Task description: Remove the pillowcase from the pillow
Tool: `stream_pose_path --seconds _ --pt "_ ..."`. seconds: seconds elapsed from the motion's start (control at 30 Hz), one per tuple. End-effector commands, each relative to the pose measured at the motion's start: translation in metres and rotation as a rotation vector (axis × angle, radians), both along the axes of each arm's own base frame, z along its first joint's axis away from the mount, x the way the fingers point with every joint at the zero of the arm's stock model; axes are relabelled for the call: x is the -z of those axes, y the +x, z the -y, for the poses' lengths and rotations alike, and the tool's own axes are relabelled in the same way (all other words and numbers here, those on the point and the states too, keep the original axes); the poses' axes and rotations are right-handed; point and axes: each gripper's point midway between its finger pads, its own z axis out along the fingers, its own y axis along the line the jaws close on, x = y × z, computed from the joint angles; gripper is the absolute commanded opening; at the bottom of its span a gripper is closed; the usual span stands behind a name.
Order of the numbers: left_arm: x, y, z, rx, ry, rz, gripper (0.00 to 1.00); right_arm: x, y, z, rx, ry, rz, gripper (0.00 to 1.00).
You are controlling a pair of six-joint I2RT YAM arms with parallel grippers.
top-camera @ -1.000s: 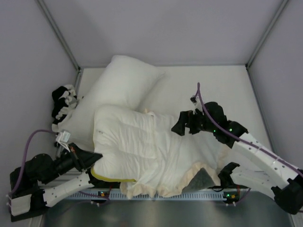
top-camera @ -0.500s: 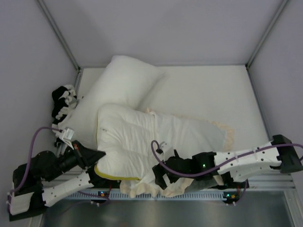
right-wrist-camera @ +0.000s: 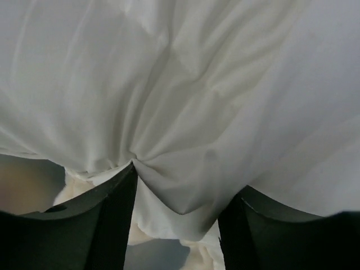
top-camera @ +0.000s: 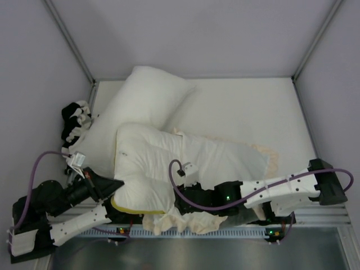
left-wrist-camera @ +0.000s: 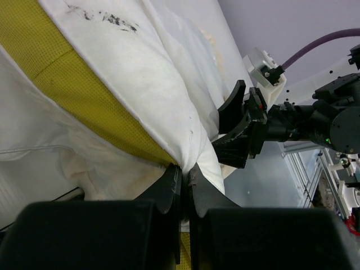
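The plump white pillow [top-camera: 143,169] lies at the near left with a yellow mesh band [top-camera: 135,210] along its front edge. My left gripper [top-camera: 115,184] is shut on the pillow's [left-wrist-camera: 140,73] white edge next to that band [left-wrist-camera: 84,84], jaws [left-wrist-camera: 184,171] pinched tight. The pillowcase [top-camera: 225,160] trails to the right, white face up, cream frill [top-camera: 270,157] at its end. My right gripper [top-camera: 175,202] lies low at the pillow's near right side. Its jaws [right-wrist-camera: 177,191] stand apart, with a fold of white pillowcase [right-wrist-camera: 185,101] bulging between them. It also appears in the left wrist view [left-wrist-camera: 228,126].
A longer white pillow [top-camera: 140,101] lies at the back left, partly under the task pillow. A black-and-white cloth [top-camera: 76,121] is bunched against the left wall. Bare white tabletop [top-camera: 253,112] lies at the back right. The metal front edge [top-camera: 225,247] runs just below the frill.
My right arm swung from mid-right of the table down to the front beside the pillow, and its jaws have narrowed round a pillowcase fold. The left gripper kept its grip.
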Motion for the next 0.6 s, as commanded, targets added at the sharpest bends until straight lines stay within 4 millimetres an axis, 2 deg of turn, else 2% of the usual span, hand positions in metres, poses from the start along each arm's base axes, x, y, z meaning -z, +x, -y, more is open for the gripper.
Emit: stream_pose_path --seconds 0.0,0.03,0.13,0.17,0.23,0.3,0.33,0.4,0.47,0.5,0.57 --pt "-0.045 -0.003 -0.005 -0.001 -0.150 0.078 0.00 -0.015 -0.003 -0.025 0.001 0.047 0.019 0.50" --pt "-0.053 -0.005 -0.010 -0.003 -0.171 0.095 0.00 -0.010 -0.005 -0.026 0.000 0.037 0.008 0.41" --pt "-0.066 -0.007 -0.019 -0.015 -0.199 0.125 0.00 0.006 -0.009 -0.023 -0.003 0.004 -0.016 0.25" --pt "-0.075 -0.009 -0.025 -0.018 -0.219 0.142 0.00 0.010 -0.009 -0.021 -0.002 -0.006 -0.021 0.10" --pt "-0.082 -0.009 -0.033 -0.037 -0.232 0.160 0.00 0.021 -0.009 -0.013 0.005 -0.027 -0.028 0.00" --pt "-0.092 -0.010 -0.045 -0.060 -0.252 0.175 0.00 0.023 -0.007 -0.006 0.027 -0.024 -0.032 0.00" --pt "-0.093 -0.007 -0.051 -0.092 -0.246 0.178 0.00 0.032 -0.004 0.004 0.043 -0.041 -0.029 0.00" --pt "-0.103 -0.008 -0.066 -0.128 -0.278 0.197 0.00 0.032 0.003 0.019 0.083 -0.041 -0.016 0.00" --pt "-0.108 -0.004 -0.083 -0.190 -0.293 0.216 0.00 0.046 0.008 0.043 0.130 -0.087 -0.014 0.00" --pt "-0.116 -0.006 -0.094 -0.211 -0.323 0.232 0.00 0.040 0.013 0.050 0.169 -0.062 -0.014 0.00" --pt "-0.121 -0.003 -0.112 -0.273 -0.341 0.250 0.00 0.050 0.018 0.073 0.209 -0.094 -0.005 0.00"
